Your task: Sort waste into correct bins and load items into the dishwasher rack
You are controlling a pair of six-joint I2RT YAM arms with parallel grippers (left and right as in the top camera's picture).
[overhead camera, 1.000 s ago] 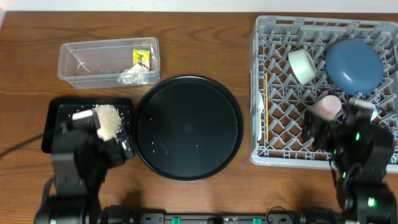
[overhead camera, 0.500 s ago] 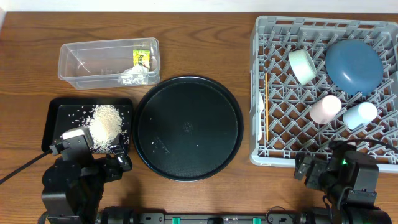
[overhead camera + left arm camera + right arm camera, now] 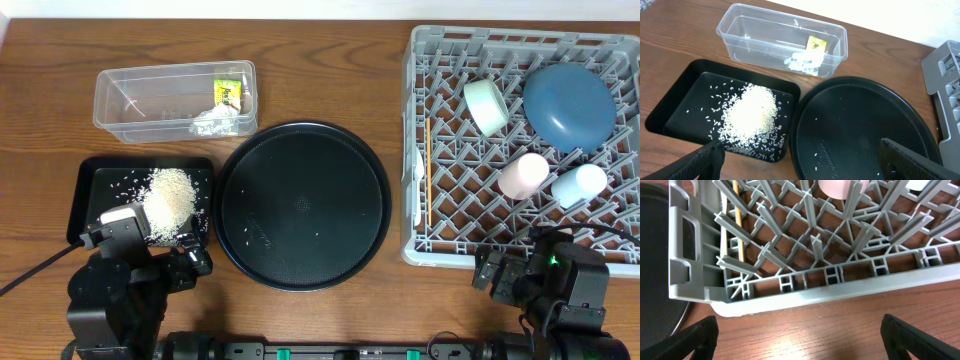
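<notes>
The grey dishwasher rack holds a dark blue bowl, a mint-green bowl, a pink cup, a pale blue cup, a chopstick and a white spoon. The clear tub holds the yellow-green wrapper and whitish scraps. The black rectangular tray holds a pile of rice. My left gripper is open and empty at the tray's near edge. My right gripper is open and empty over bare table in front of the rack.
A large round black tray lies between the bins and the rack, with a few stray rice grains on it. The rack reaches the table's right edge. Both arm bases stand at the front edge.
A second ago my right gripper was over the cups in the rack and my left over the black tray. The right has pulled back to the front. The pale blue cup now shows.
</notes>
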